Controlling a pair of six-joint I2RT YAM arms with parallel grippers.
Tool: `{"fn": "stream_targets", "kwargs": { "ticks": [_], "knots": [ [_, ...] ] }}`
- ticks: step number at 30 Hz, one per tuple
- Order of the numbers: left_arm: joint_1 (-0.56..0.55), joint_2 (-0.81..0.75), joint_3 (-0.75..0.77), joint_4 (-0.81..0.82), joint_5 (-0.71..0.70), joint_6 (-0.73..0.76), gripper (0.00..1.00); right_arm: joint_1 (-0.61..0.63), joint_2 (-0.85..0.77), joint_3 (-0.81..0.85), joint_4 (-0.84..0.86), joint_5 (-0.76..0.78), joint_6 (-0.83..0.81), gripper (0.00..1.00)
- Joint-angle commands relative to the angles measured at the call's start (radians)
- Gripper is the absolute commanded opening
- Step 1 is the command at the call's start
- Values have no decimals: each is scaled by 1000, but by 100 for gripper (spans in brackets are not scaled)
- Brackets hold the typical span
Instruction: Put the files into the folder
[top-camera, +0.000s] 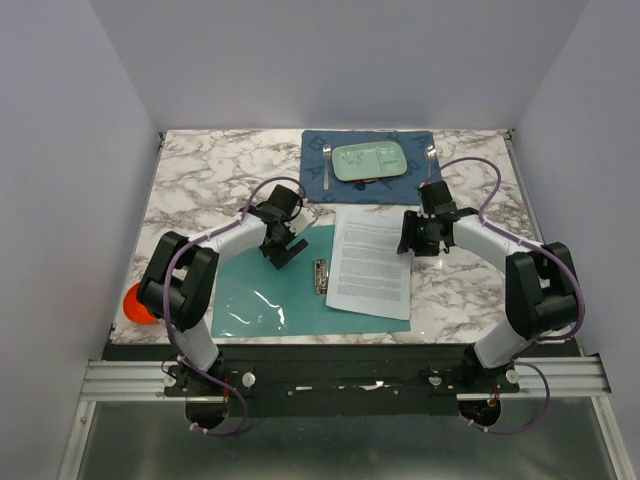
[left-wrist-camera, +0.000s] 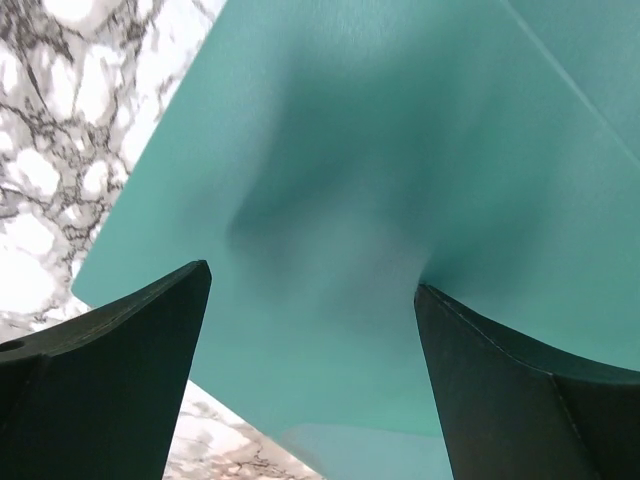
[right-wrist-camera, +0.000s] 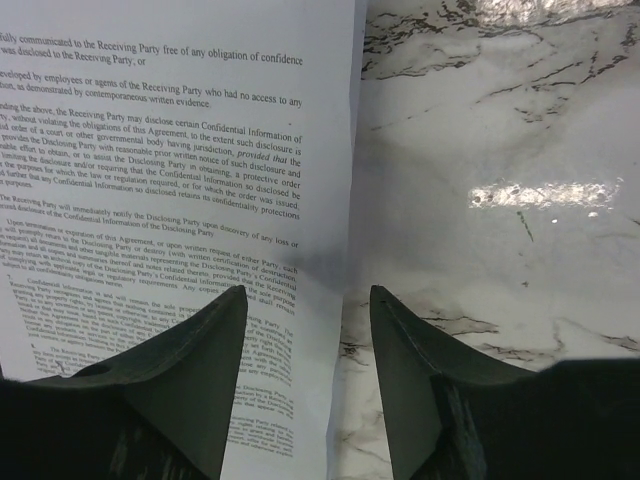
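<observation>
The teal folder (top-camera: 262, 292) is laid open on the marble table (top-camera: 200, 180), and the files (top-camera: 370, 262) are placed on its right leaf. The left gripper (top-camera: 285, 250) is held over the left leaf with its jaws fully apart and empty. The right gripper (top-camera: 410, 234) is seen with its jaws apart across the right edge of the files, and nothing is gripped.

One teal folder (top-camera: 265, 295), one visible stack of files (top-camera: 368, 262), and at twelve o'clock one placemat (top-camera: 315, 148), one plate (top-camera: 370, 160), two utensils (top-camera: 326, 168)
</observation>
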Motion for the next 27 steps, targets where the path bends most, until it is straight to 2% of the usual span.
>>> {"fn": "stream_targets", "kwargs": {
  "ticks": [1, 6, 12, 13, 18, 27],
  "knots": [
    [-36, 40, 15, 35, -51, -25, 98, -11, 10, -31, 52, -57, -9, 56],
    [-62, 74, 37, 35, -70, -30, 98, -9, 4, -52, 78, -69, 0, 43],
    [-91, 91, 57, 35, -82, -37, 98, -9, -25, -80, 89, -74, 10, 24],
    [-92, 92, 57, 35, -81, -40, 98, -9, -30, -83, 89, -75, 13, 17],
    [-100, 88, 46, 35, -82, -45, 98, -11, -65, -94, 89, -88, 22, 2],
    [-132, 80, 60, 26, -64, -66, 98, -9, -162, -100, 90, -140, 54, 1]
  ]
}}
